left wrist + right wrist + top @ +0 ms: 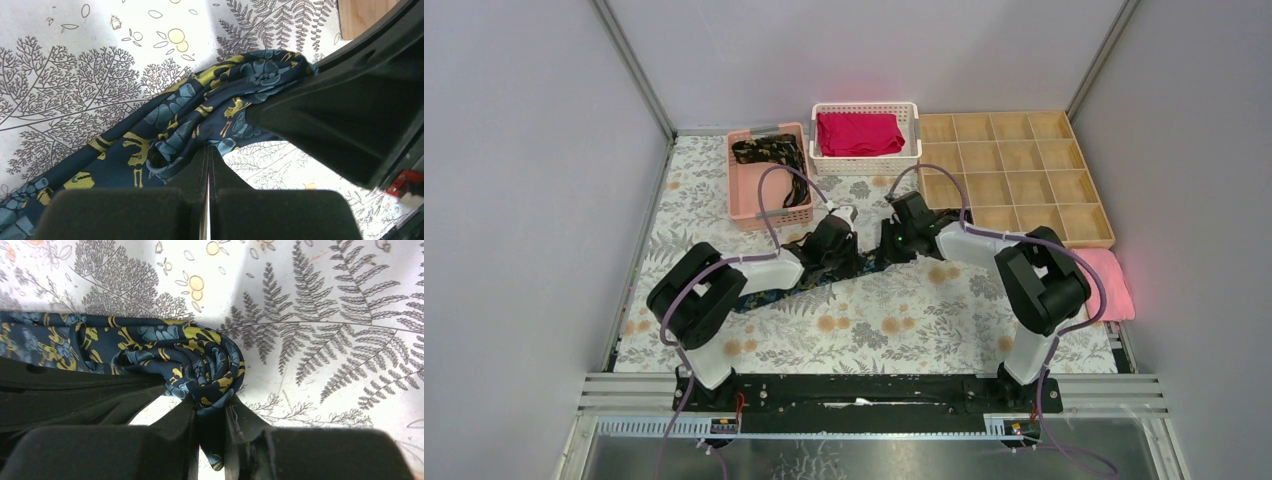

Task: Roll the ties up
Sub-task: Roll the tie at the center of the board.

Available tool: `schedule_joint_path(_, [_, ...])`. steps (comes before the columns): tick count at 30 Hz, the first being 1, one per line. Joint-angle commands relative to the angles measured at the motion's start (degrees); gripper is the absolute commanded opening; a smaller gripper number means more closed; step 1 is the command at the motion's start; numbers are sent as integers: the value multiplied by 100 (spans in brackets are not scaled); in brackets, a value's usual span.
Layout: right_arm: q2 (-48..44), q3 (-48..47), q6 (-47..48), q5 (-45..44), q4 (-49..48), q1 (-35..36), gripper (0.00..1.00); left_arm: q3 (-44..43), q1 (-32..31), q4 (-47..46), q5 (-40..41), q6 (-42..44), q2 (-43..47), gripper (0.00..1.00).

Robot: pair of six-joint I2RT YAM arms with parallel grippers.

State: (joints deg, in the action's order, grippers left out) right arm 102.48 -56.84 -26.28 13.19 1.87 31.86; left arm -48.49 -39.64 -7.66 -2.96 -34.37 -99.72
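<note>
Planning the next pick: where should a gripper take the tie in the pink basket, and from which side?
Come straight down from above: the pink basket has walls all round the tie. The tie lies along the basket's far end and down its right side, so a pinch on a fold near the tie's middle is probably best. Its ends cannot be told apart here.

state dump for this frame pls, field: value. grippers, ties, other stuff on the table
left gripper: shut, pinching a fold of the tie on the table
right gripper: shut on that tie's rolled end
tie on the table: partly rolled, coil at one end, rest trailing flat
second tie: loose in the pink basket, not rolled
white basket: holds a folded red cloth
wooden tray: back right, next to the white basket
pink towel: right edge, in front of the tray
</note>
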Motion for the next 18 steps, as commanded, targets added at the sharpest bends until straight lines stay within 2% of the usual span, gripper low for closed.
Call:
schedule_joint_path(1, [-55, -583, 437, -1204, 1084, 514, 0, 81, 85, 46, 54, 113, 240, 0])
schedule_joint_path(9, [465, -1347, 610, -2970, 1885, 1355, 0, 226, 169, -208, -160, 22, 101, 0])
schedule_joint_path(13, [602, -1566, 570, -3566, 2127, 1558, 0, 427, 283, -158, -27, -73, 415, 0])
schedule_joint_path(18, [699, -1778, 560, -4057, 2337, 1721, 0, 725, 671, 424, 445, -600, 1217, 0])
